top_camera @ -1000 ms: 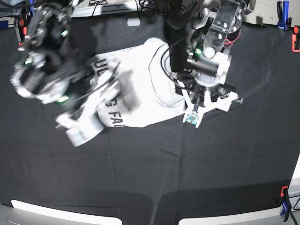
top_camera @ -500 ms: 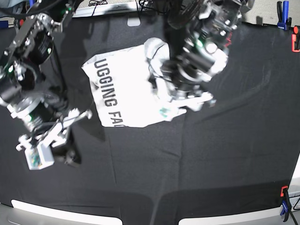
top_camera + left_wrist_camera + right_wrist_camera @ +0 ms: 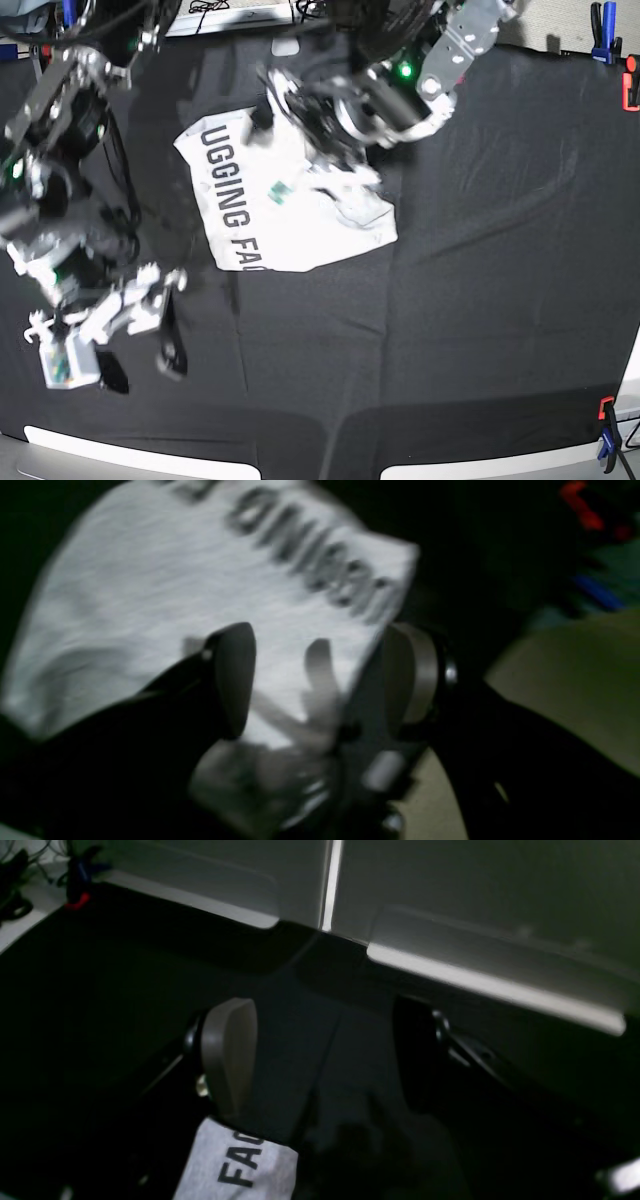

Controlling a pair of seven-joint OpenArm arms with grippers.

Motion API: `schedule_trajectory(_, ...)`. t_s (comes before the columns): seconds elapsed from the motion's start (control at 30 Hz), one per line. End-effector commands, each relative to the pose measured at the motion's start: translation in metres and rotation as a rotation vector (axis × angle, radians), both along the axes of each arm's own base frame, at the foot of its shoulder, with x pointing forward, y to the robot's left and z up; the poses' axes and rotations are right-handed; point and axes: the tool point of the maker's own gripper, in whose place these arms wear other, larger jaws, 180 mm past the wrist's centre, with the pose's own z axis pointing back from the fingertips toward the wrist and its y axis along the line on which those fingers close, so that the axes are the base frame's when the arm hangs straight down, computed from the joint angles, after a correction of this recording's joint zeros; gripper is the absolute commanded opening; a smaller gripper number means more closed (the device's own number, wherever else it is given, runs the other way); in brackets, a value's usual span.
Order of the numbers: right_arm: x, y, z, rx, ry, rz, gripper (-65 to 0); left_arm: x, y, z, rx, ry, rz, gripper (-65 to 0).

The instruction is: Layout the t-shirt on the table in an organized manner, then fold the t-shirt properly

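The white t-shirt [image 3: 290,215] lies folded on the black-clothed table [image 3: 450,330], with part of its dark lettering facing up. My left gripper [image 3: 300,170] hovers over the shirt's upper right part, blurred. In the left wrist view it [image 3: 320,680] is open, with the lettered shirt [image 3: 175,580] beneath and nothing held. My right gripper [image 3: 135,345] is off the shirt, at the front left. In the right wrist view it [image 3: 325,1055] is open and empty over the black cloth, with a lettered corner of the shirt [image 3: 240,1165] at the bottom edge.
Red and blue clamps sit at the table's right edge [image 3: 606,430] and back right corner [image 3: 605,25]. Two white strips [image 3: 140,460] run along the front edge. Cables lie at the back [image 3: 210,12].
My right gripper has let go of the shirt's left side and swung to the front left. My left arm has moved left from the shirt's right edge to over the shirt.
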Motion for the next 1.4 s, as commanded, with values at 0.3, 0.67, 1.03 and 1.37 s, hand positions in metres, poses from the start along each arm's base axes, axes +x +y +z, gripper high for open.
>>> schedule_trajectory(0.3, 0.057, -0.035, -0.086, 0.104, 0.355, -0.080, -23.5, -0.019, -0.020, 0.007, -0.104, 0.027, 0.005, -27.9)
schedule_trajectory(0.67, 0.086, 0.001, -0.132, -0.072, 0.497, -0.002, -23.5, -0.039, -0.029, -0.058, -0.039, 0.189, -0.065, -27.9)
schedule_trajectory(1.03, 0.073, 0.004, -0.203, -0.352, 0.682, -0.056, -23.5, -0.013, -0.009, -0.087, 0.135, 0.120, -0.051, -27.9)
schedule_trajectory(1.37, 0.042, 0.012, -0.227, -0.358, 0.803, 0.059, -23.5, 0.002, 0.021, -0.117, 0.340, 0.059, 0.007, -27.9)
